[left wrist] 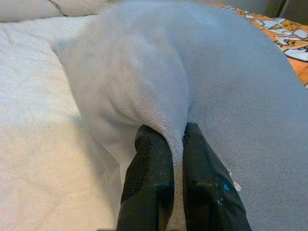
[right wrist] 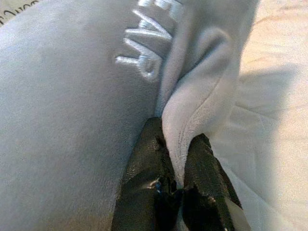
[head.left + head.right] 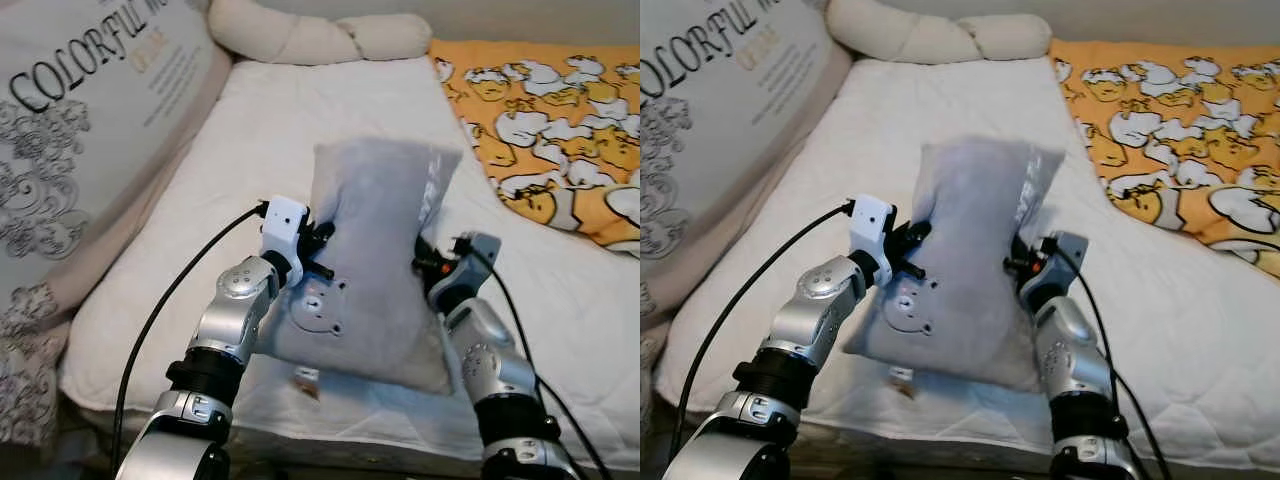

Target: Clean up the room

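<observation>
1. Grey pillow (image 3: 375,260) is lifted over the near edge of the white bed (image 3: 300,110).
2. My left gripper (image 1: 177,144) pinches a fold on its left side.
3. My right gripper (image 2: 175,147) clamps its right edge.
4. Orange duck blanket (image 3: 550,130) lies far right.

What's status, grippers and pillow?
Left gripper shut on grey pillow, left edge. Right gripper shut on its right edge. Pillow held up over white mattress. Nothing blocking.
</observation>
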Tool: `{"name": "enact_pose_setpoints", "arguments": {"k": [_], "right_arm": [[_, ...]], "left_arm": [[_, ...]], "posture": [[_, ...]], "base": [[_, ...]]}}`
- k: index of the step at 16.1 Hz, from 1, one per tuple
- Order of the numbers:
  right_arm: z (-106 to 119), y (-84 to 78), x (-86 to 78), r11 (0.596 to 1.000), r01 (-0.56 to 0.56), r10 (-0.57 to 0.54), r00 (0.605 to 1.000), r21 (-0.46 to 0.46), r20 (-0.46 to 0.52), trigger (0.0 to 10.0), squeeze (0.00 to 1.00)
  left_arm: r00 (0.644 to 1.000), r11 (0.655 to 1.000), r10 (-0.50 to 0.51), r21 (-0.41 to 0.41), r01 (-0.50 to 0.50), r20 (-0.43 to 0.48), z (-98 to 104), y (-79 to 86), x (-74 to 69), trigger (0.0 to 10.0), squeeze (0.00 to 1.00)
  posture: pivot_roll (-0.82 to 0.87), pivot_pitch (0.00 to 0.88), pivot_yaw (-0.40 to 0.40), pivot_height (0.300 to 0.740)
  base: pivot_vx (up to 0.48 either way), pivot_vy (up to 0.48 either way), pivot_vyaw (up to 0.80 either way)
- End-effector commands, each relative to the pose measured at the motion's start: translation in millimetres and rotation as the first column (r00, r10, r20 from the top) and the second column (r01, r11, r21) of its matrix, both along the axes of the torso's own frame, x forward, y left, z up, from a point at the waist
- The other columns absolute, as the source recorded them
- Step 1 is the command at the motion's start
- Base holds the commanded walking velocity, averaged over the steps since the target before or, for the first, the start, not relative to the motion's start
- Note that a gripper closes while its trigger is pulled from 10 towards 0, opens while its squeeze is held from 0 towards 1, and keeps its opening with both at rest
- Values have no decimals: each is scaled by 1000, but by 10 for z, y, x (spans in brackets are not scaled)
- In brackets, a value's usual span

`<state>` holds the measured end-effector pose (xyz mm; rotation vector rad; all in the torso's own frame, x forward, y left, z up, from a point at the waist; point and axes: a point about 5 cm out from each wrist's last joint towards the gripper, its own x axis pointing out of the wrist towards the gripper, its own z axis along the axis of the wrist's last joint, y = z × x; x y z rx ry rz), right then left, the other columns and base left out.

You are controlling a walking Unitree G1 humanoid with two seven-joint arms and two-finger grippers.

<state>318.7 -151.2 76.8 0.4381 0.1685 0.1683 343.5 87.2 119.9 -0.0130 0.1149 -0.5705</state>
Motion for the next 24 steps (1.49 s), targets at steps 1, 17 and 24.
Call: {"name": "enact_pose_setpoints", "arguments": {"k": [1, 17, 24], "right_arm": [[91, 31, 22, 1000, -10, 10, 999, -13, 32, 10000, 0], [106, 62, 48, 1000, 12, -12, 1000, 18, 8, 10000, 0], [114, 62, 74, 1000, 16, -16, 1000, 11, 3, 10000, 0]], "left_arm": [[999, 1000, 10, 0, -10, 45, 76, -8, 27, 10000, 0], [997, 996, 20, 86, -26, 69, 99, 51, 102, 10000, 0], [996, 998, 25, 47, -30, 91, 162, 35, 128, 10000, 0]], "posture": [[-25, 0, 56, 740], [-21, 0, 70, 740], [-20, 0, 70, 740]], "base": [[0, 0, -531], [0, 390, -263], [0, 201, -58]]}}
